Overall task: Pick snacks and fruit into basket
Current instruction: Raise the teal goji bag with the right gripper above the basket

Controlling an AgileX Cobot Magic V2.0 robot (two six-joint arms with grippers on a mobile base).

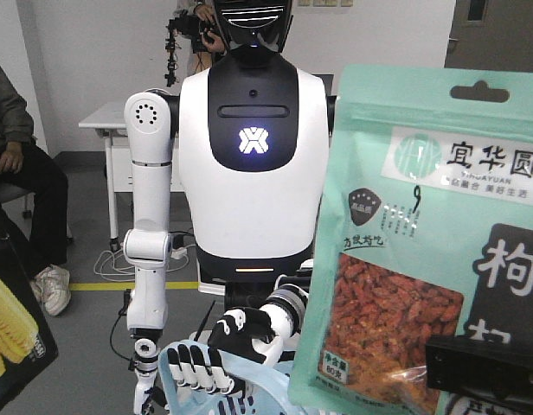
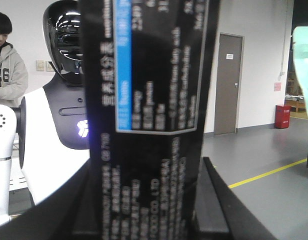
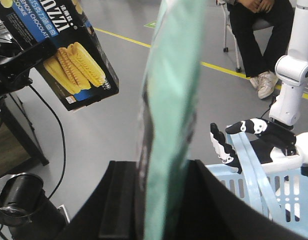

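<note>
My right gripper (image 3: 161,200) is shut on the side edge of the mint-green snack pouch (image 3: 171,95), holding it upright in the air. That pouch (image 1: 431,233), with its window of dried red berries, fills the right of the front view. The black-and-blue corn box (image 2: 149,120) stands upright in my left gripper (image 2: 144,215), which is shut on it. The same box (image 3: 69,55) shows at the upper left of the right wrist view. The light blue basket (image 3: 274,192) sits low, held by a humanoid robot's black-and-white hand (image 3: 254,132). No fresh fruit is in view.
A white humanoid robot (image 1: 249,156) stands facing me with the basket (image 1: 258,389) in front of it. A seated person (image 1: 16,181) is at the left and another stands behind. A black stand with cables (image 3: 14,200) is at the lower left.
</note>
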